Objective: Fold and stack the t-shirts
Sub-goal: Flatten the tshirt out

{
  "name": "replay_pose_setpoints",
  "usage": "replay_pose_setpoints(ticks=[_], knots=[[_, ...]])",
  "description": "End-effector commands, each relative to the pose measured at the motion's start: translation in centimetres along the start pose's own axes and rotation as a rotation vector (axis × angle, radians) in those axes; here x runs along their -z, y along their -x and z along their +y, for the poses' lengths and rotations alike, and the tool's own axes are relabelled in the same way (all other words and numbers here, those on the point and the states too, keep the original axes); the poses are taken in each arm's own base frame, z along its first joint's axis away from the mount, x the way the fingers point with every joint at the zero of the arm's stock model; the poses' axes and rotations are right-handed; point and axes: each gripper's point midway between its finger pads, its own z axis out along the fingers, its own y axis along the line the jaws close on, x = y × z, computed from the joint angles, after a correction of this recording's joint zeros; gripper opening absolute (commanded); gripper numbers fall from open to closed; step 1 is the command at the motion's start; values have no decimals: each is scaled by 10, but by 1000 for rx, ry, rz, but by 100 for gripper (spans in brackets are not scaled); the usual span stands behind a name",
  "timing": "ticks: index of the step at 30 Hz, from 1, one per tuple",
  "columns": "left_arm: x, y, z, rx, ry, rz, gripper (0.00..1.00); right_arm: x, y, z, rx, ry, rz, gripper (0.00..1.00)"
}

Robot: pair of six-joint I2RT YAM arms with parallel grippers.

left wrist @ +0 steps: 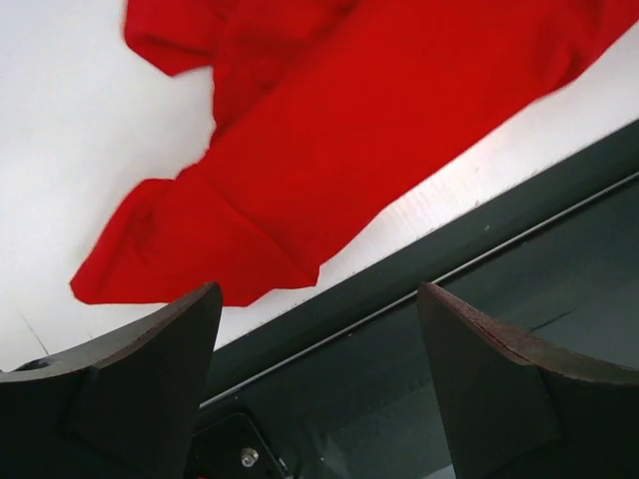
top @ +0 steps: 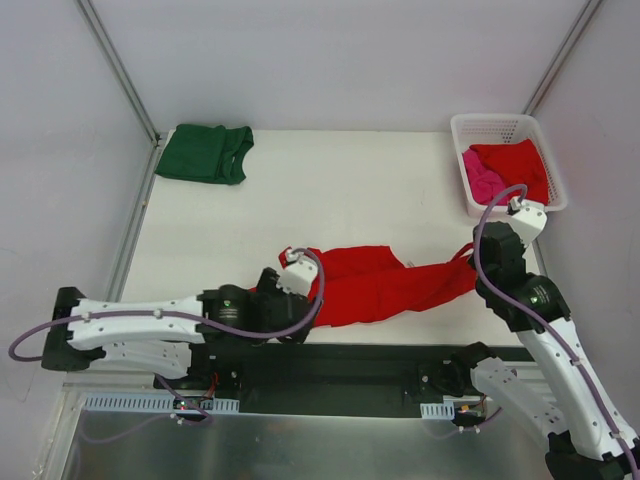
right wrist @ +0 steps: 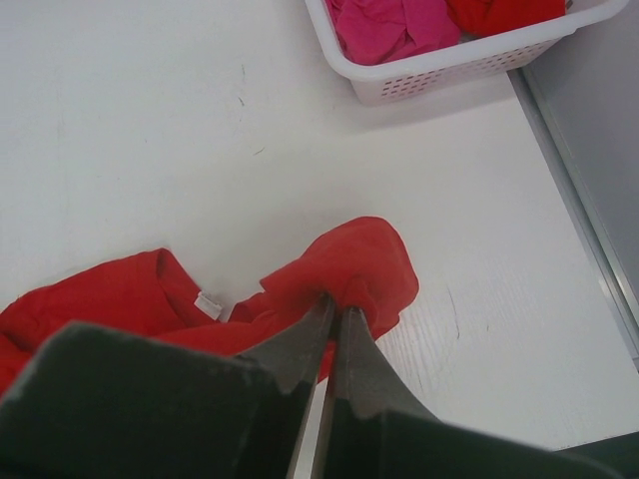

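A bright red t-shirt (top: 380, 285) lies spread and rumpled near the table's front edge. My right gripper (top: 470, 258) is shut on its right end, and the right wrist view shows a bunched fold of red cloth (right wrist: 364, 259) pinched between the fingertips (right wrist: 337, 304). My left gripper (top: 288, 318) is open and empty at the shirt's left end. In the left wrist view its jaws (left wrist: 319, 299) hang over the table's front rail, with the red shirt (left wrist: 329, 130) just beyond. A dark green t-shirt (top: 205, 152) lies folded at the back left.
A white lattice basket (top: 490, 118) stands at the back right and holds a pink tee (top: 483, 178) and another red tee (top: 520, 160). It also shows in the right wrist view (right wrist: 449, 70). Walls close off the left, back and right sides.
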Motion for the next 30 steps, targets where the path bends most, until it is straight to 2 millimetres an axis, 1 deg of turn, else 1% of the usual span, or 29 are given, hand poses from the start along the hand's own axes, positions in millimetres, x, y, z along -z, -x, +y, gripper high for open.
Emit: replay_pose_setpoints(ticks=[1,2,5,9,10,11,14,15,18,19,22,25,27,28,29,30], knots=[[-20,-12,-38,-77,-83,29,78,-2,0,8,-54,33,-16,1],[-27,-18,-42,-116,-67,49,78,-3,-2,9,-53,41,-10,1],[-31,-22,-54,-179,-78,67,78,-8,-9,14,-37,44,14,1],[-31,-28,-67,-256,-113,77,76,-8,-10,16,-39,55,17,1],[-27,-24,-72,-263,-118,57,76,-8,-8,17,-41,57,13,1],[-22,-25,-78,-282,-125,37,76,-8,-7,19,-35,67,14,1],[-8,-23,-89,-262,-151,-12,75,-7,-4,24,-22,83,26,1],[-1,-26,-95,-252,-168,-31,75,-7,-5,25,-17,83,32,1],[7,-36,-97,-198,-193,-32,75,-8,-8,25,-19,86,39,1],[4,-42,-92,-197,-183,-21,75,-8,-9,24,-20,84,37,1],[-6,-50,-83,-223,-144,-9,75,-12,-15,25,-20,72,52,1],[-21,-55,-77,-268,-103,36,75,-15,-18,31,-21,88,66,1],[-32,-62,-80,-346,-82,65,75,-18,-20,34,-15,88,74,1],[-33,-60,-86,-362,-89,71,75,-18,-21,35,-12,88,78,1],[-40,-67,-90,-401,-77,91,75,-20,-22,37,-7,89,85,1],[-44,-66,-96,-418,-88,88,75,-20,-22,38,-2,90,89,1]])
